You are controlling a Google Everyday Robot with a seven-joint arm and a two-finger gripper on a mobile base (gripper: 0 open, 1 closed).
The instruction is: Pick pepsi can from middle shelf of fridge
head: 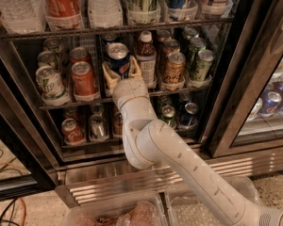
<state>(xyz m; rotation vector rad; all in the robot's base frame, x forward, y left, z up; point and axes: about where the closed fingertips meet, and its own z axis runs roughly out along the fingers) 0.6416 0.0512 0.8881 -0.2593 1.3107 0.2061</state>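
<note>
Where the gripper (121,75) reaches the middle shelf (61,103), jaws are clamped on the pepsi can (119,58), one each side. Can upright, long axis vertical, directly between jaws.

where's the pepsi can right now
In the camera view the pepsi can is held just above the front of the middle shelf, left of centre, between a red can and a brown bottle, with the gripper around its lower half.
</note>
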